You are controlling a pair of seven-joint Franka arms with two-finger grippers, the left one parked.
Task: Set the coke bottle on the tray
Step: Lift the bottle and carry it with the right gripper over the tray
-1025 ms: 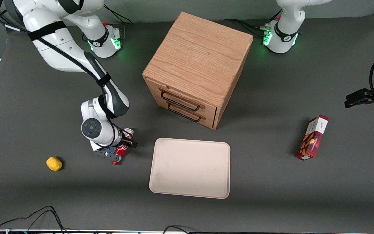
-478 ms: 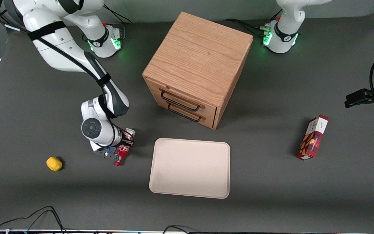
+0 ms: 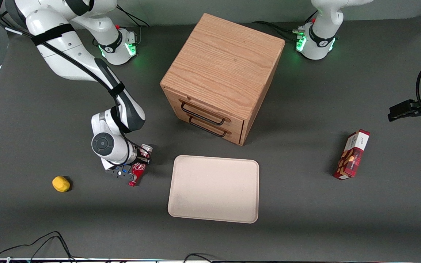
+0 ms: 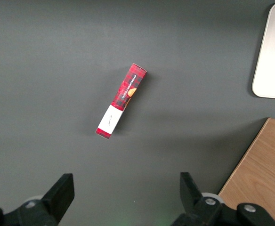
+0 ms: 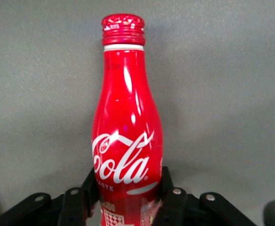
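The gripper point(image 5: 126, 195) pinches the lower body of the coke bottle point(image 5: 126, 136), one finger on each side. The bottle lies on the table beside the tray point(image 3: 214, 189), toward the working arm's end, not on it.

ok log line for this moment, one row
phase: grasp | gripper: shut on coke bottle, lying on table beside tray | tray: bare | bottle placed: not yet

Even, fairly bright overhead light falls on the dark bench point(image 3: 305, 226). The wooden cabinet point(image 3: 225, 69) casts a soft shadow at frame centre. Green glow tints the arm bases along the top edge. White glare streaks the coke bottle point(image 5: 127, 136); the gripper point(image 5: 128, 200) grasping it looks slightly soft.
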